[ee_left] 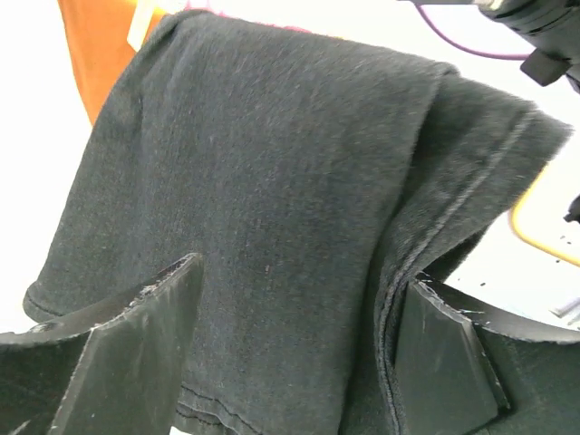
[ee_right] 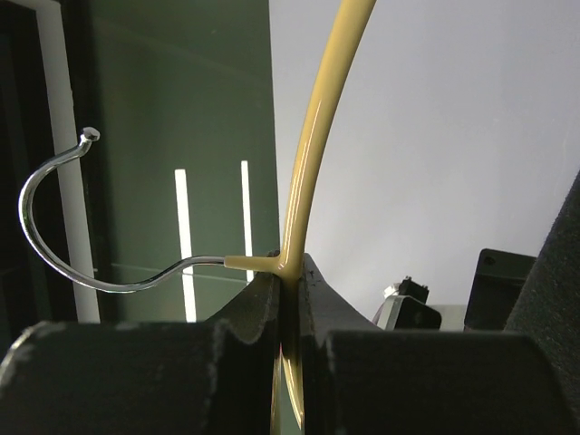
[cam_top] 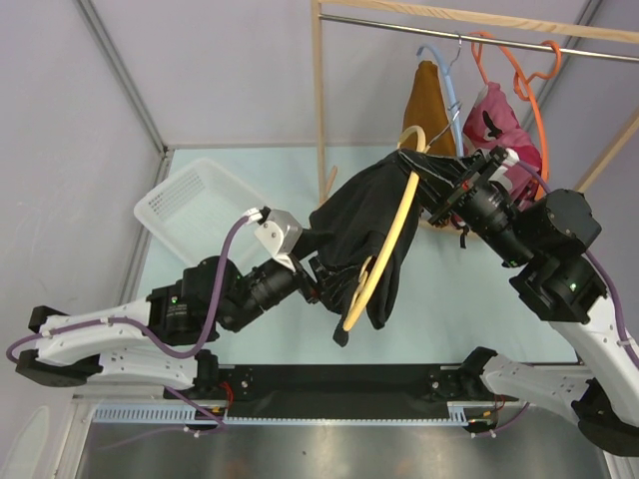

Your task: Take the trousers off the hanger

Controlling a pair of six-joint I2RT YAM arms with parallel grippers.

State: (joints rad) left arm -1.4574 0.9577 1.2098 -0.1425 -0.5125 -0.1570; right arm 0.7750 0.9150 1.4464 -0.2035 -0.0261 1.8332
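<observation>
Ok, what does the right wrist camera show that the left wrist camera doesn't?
Only the right wrist view: the metal hook of the slim pale yellow plastic hanger, and the right gripper shut on its neck. Only the left wrist view: the fingers of the open left gripper, plus a corner of a mustard-brown garment. Both: the plain black soft fabric trousers, only a strip in the right view, and the hanger, only a short yellow curve in the left view.
</observation>
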